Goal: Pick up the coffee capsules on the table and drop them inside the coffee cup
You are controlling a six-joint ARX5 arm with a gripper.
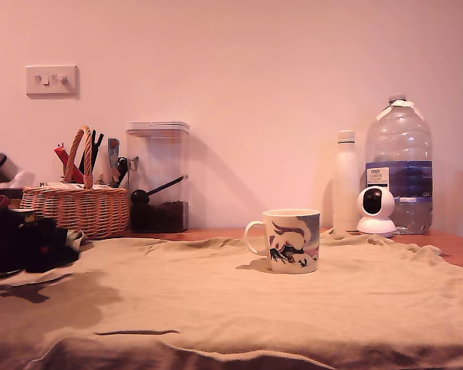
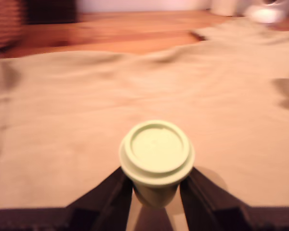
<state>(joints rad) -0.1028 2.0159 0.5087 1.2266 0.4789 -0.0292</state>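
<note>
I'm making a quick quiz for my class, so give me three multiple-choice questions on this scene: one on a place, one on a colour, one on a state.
1. Where does the mug stand?
A. on the cloth
B. in the basket
C. on bare wood

2. What colour is the held capsule?
A. red
B. pale green
C. black

3. What is the gripper doing?
A. open, empty
B. shut on the capsule
C. holding the mug

Answers: 1 A, the exterior view shows cloth under it. 2 B, the wrist view shows its lid. 3 B, both fingers press its sides.
</note>
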